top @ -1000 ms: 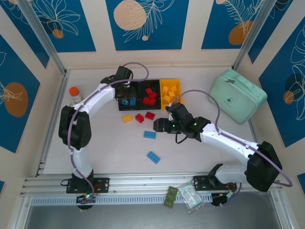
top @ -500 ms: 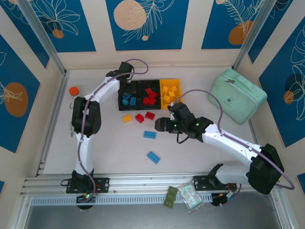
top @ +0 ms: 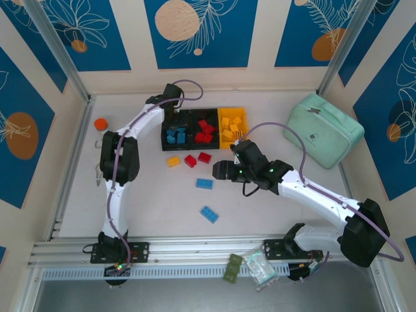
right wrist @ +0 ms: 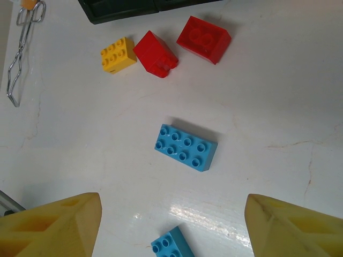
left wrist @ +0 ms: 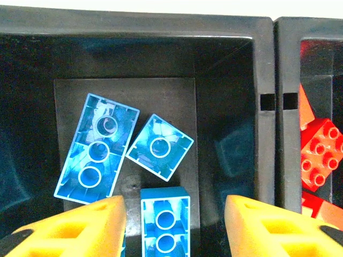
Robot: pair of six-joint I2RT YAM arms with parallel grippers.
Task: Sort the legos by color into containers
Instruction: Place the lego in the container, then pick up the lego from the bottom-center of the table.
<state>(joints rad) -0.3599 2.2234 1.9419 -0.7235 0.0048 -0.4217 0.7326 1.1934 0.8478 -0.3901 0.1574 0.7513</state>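
The blue-sorting step is in hand. The left end effector hangs jaws apart and empty over the left black bin (a loose brick lies below). The right end effector, wide, hovers over an oblong blue brick on the tabletop in front of that bin. Next it should lower and pinch.

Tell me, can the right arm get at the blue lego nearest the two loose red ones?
Probably yes. The right gripper hangs open above the blue lego, which lies flat on bare table, apart from the red legos; nothing stands between them.
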